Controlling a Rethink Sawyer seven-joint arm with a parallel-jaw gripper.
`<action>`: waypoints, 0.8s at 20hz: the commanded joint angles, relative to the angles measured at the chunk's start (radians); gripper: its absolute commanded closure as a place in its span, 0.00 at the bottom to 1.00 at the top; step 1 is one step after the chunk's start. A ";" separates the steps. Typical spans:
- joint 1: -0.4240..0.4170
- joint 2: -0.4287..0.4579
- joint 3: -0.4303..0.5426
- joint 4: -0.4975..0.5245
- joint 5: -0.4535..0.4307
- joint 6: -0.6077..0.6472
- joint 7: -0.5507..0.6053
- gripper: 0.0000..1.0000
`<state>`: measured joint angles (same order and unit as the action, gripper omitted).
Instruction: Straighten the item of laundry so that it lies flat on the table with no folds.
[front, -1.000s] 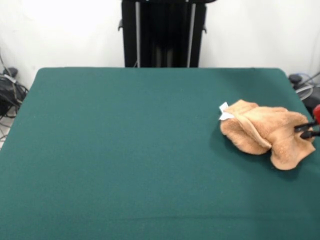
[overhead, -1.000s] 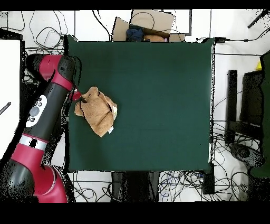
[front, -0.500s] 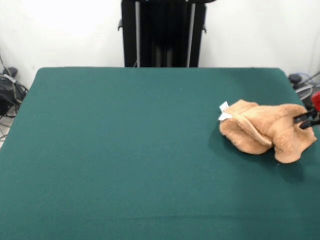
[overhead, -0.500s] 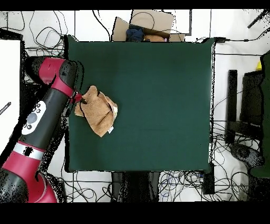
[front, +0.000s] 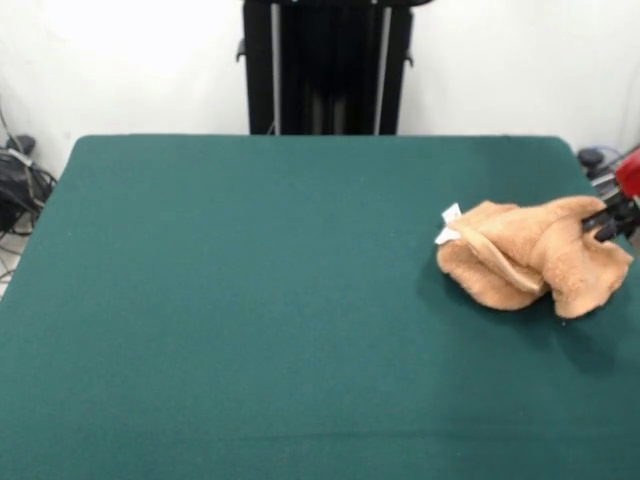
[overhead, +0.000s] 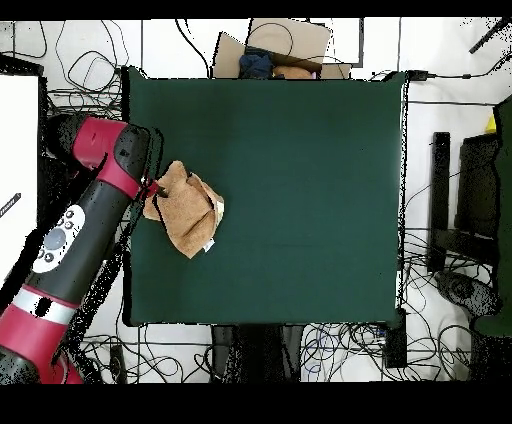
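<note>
Front view: at the left edge a bundle of dark cables (front: 18, 185) lies on the floor beside the worktop (front: 250, 300), whose dark green top fills most of the scene and is bare on its left and middle. Behind its far edge a black column (front: 327, 65) stands against a white wall (front: 120, 60). Toward the right, the towel (front: 530, 258) sits crumpled in a heap near the worktop's right edge, folded over itself, with a small white tag (front: 447, 225) sticking out on its left side. At the far right the hand (front: 608, 222), black below a red arm (front: 629, 172), is clamped on the towel's upper right corner, which is drawn up toward it.

In the overhead view the arm reaches in from the left side, the hand (overhead: 153, 187) meets the towel (overhead: 186, 212) at the worktop's edge, and cables (overhead: 330, 345), a cardboard box (overhead: 285, 45) and dark equipment (overhead: 470, 200) ring the worktop.
</note>
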<state>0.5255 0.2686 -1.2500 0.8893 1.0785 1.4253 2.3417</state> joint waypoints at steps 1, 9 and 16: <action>0.033 -0.140 0.216 0.194 -0.105 -0.194 -0.091 1.00; 0.023 -0.292 0.319 0.300 -0.213 -0.251 -0.140 1.00; -0.014 -0.389 0.425 0.386 -0.282 -0.361 -0.186 1.00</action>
<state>0.5568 -0.0081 -1.0383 1.1379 0.8813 1.1822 2.3328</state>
